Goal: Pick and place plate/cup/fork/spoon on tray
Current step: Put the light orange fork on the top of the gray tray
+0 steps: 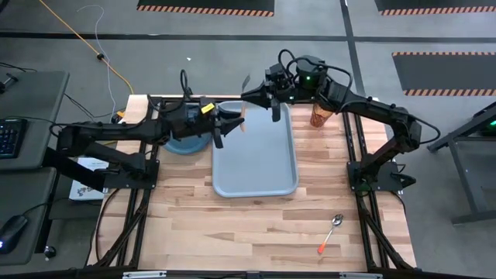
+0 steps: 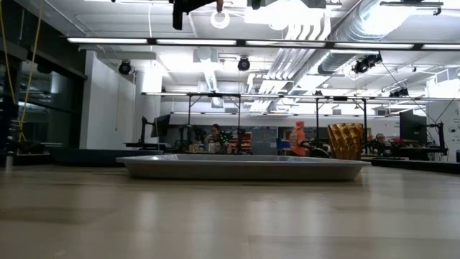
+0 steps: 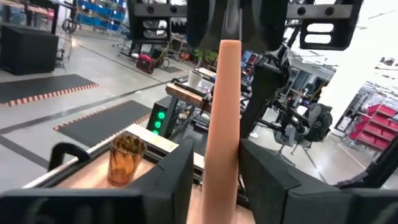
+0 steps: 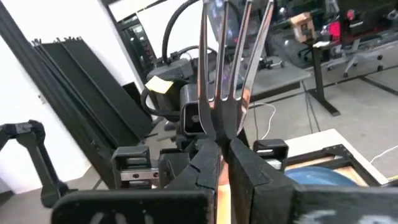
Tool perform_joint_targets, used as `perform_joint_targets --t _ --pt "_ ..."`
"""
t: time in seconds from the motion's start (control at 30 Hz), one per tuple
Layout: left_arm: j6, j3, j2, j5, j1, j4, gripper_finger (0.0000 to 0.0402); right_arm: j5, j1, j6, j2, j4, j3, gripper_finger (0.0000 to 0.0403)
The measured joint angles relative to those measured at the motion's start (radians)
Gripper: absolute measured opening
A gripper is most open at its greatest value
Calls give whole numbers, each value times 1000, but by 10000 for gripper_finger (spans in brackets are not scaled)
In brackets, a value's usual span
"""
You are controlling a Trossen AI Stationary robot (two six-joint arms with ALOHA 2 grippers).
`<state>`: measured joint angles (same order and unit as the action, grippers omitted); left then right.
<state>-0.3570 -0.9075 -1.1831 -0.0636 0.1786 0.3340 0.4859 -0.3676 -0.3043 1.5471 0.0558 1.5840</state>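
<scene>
Above the tray's [image 1: 256, 155] far end, the right claw [image 1: 256, 96] is clamped on the fork [image 4: 227, 68] just below its tines while the left claw [image 1: 231, 120] opens around the salmon handle. The cup [image 1: 320, 115] stands on the surface nearby.

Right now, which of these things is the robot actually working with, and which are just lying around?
Part of the job: fork, held by the right gripper, with the left gripper at its handle; tray; plate; cup; spoon.
Just lying about: keyboard, mouse, papers, yellow cable.
</scene>
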Motion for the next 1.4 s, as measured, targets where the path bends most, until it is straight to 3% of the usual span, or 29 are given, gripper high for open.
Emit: perform_joint_targets --t 0.2,0.43,0.67,0.87,1.13,1.4 --pt "1 1 65 49 36 -92 150 -8 -36 36 -39 79 1 3" --pt "1 1 239 93 58 -111 150 -303 -27 319 6 554 180 3" --pt "31 1 379 82 56 -96 150 -385 -43 514 242 786 371 3" --pt "40 1 412 80 55 -88 150 -552 -51 705 524 991 535 2" --pt "46 1 398 79 55 -92 150 -581 -85 816 778 1023 641 2" --pt "47 1 389 78 55 -91 149 -570 -77 959 872 1010 654 2"
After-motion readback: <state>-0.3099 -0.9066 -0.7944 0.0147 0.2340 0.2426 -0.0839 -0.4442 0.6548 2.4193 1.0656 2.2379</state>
